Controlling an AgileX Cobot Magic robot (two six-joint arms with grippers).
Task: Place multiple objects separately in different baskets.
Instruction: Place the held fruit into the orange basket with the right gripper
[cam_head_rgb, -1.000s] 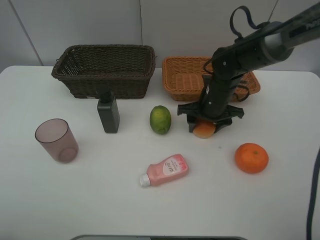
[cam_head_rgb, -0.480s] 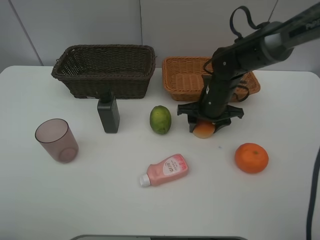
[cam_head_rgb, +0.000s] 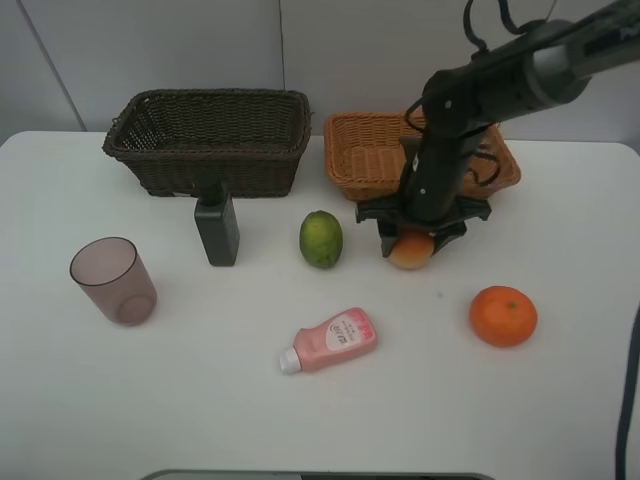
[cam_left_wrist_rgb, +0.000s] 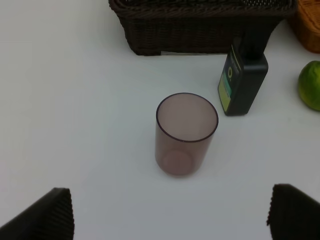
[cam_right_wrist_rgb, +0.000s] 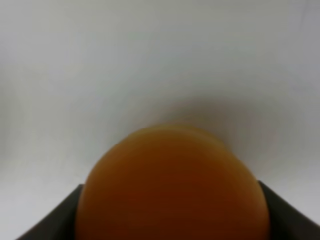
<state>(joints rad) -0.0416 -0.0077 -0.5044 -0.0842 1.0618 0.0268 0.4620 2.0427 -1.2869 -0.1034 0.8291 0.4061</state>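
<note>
R hand (cam_head_rgb: 412, 241) clamped on peach (cam_head_rgb: 410, 254). Rec: lift clear of bench (cam_head_rgb: 200, 400), carry to tan basket (cam_head_rgb: 362, 165) just behind hand, release low.

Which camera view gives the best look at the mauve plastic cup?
The left wrist view: the cup stands upright, close and whole, with its open rim and empty inside visible. The exterior high view shows the cup smaller, at the left side of the table. The right wrist view does not show it.
</note>
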